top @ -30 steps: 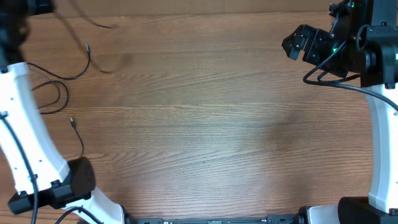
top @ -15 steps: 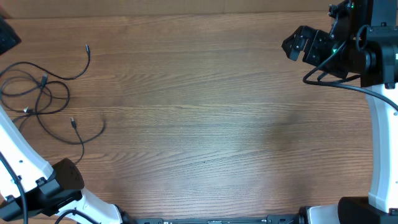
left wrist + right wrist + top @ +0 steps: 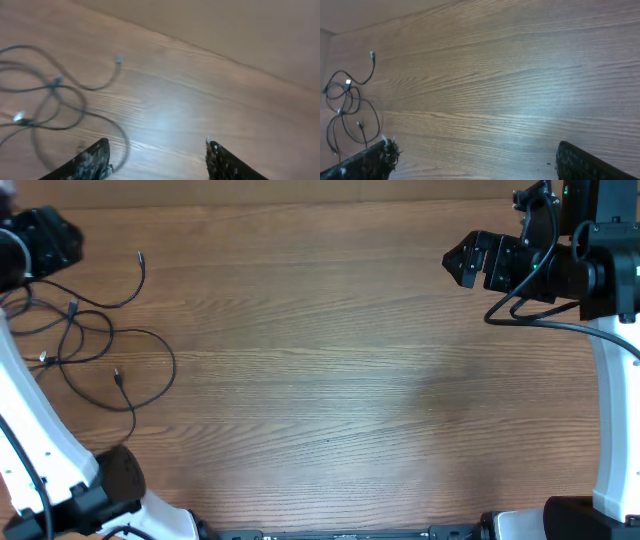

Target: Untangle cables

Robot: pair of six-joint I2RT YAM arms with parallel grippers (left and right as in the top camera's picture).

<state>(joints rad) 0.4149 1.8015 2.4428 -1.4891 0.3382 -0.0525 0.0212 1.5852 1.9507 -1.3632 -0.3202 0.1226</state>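
Note:
Several thin black cables (image 3: pixel 73 308) lie in a loose tangle of overlapping loops on the wooden table (image 3: pixel 320 380), at its left side, with small plug ends sticking out. My left gripper (image 3: pixel 60 242) hovers above the far end of that tangle. In the left wrist view it (image 3: pixel 156 145) is open with bare wood between the fingers (image 3: pixel 92 162), and the cables (image 3: pixel 56 81) lie ahead to the left. My right gripper (image 3: pixel 455 262) is far off at the back right, open and holding nothing (image 3: pixel 475 145). The right wrist view shows the cables (image 3: pixel 348 84) small at its left edge.
The table's back edge (image 3: pixel 320 202) runs along the top of the overhead view. The white arm columns stand at the left (image 3: pixel 35 430) and right (image 3: pixel 610 410) table edges. Thick black arm wires (image 3: pixel 520 310) hang under the right arm.
The left gripper has opened and let go of the cables, which dropped and spread into loops on the table. It swung out of view, then back over them. The right gripper shifted slightly left.

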